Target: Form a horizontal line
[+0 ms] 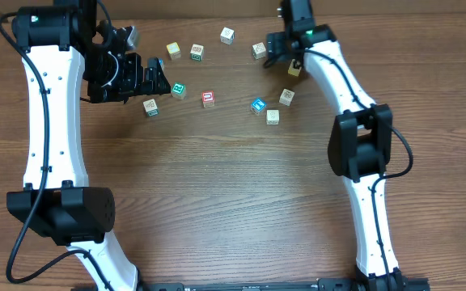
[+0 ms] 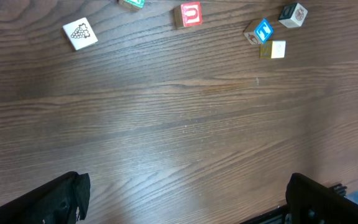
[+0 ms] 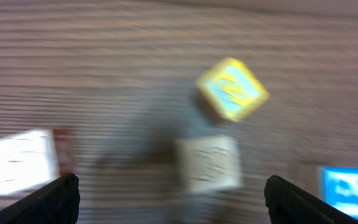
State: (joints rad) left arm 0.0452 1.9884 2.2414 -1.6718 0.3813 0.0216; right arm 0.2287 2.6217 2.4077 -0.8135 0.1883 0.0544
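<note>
Left claw [image 2: 185, 190]: apart, empty.
Right claw [image 3: 169, 196]: apart, near yellow cube [image 3: 232, 89].
Row: green cube [image 1: 179, 90], red cube [image 1: 208, 99], teal cube [image 1: 258, 105] spaced, running 9-to-3.

Wooden table [image 1: 233, 186], small cubes [image 1: 208, 99] scattered

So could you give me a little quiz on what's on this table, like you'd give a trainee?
1. True or false: the red cube touches the green cube.
2. In the left wrist view, which cube lies nearest the blue cube? A) the pale cube B) the red cube C) the white cube with the grape picture
3. Fill in: the left end effector is ____ (open or shut).

Key:
1. False. The two cubes lie apart, with bare table between them.
2. A
3. open, with nothing between its fingers
</note>
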